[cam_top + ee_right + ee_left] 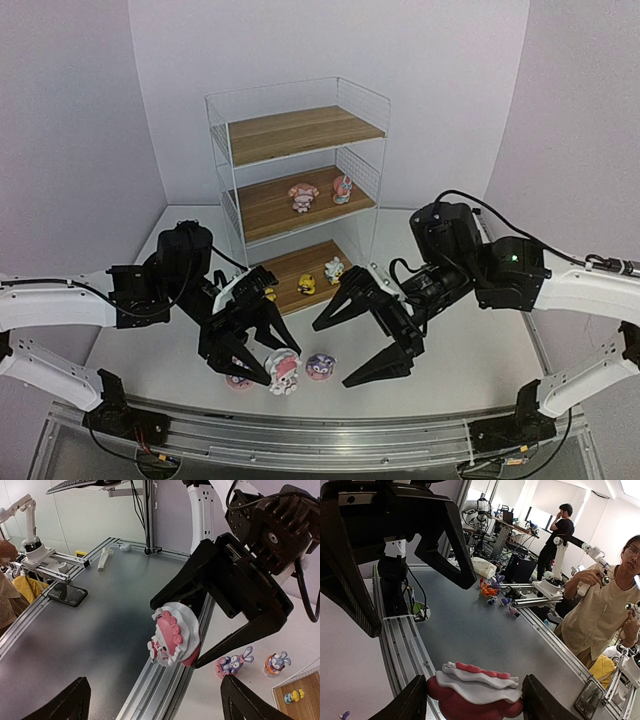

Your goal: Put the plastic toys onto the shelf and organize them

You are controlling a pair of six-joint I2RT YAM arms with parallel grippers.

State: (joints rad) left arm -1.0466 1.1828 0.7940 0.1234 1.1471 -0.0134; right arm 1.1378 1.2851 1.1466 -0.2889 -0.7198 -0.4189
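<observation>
Gripping a pink-white figurine [172, 639] between its fingertips, the left gripper [272, 360] sits low and centre-left in the top view. Its jaws stand part-way apart, one on each side of the toy. The toy looks lifted off the surface [455, 365], though the top view alone does not settle that.

Right gripper [333, 354]: jaws spread wide, nothing between them, aimed toward frame left at the held toy and just beside it.

Key relation: the shelf [300, 130] stands up-frame of the left gripper in the top view, toward upper centre. The toy is near the frame bottom, well apart from the boards. The left arm is nearer, since it has the toy. Judgement: the next move is either a carry up-frame to a board or a pass to the waiting right gripper. Cannot tell which.

Toy's axis: tilted in the right wrist view, frilled bonnet toward upper right, face toward lower left. It likely needs righting before it will stand.

View differences:
- The right wrist view shows the grip side-on, and two purple-blue bunnies [232, 662] on the surface at lower right.
- The top view shows one bunny plainly, and a pink shape half hidden under the left gripper.
- The left wrist view catches only the toy's upper part at frame bottom.
- Only the top view shows all the boards. Two pink-white toys [303, 196] stand on the middle one, small yellow and white ones [307, 285] on the lowest.
</observation>
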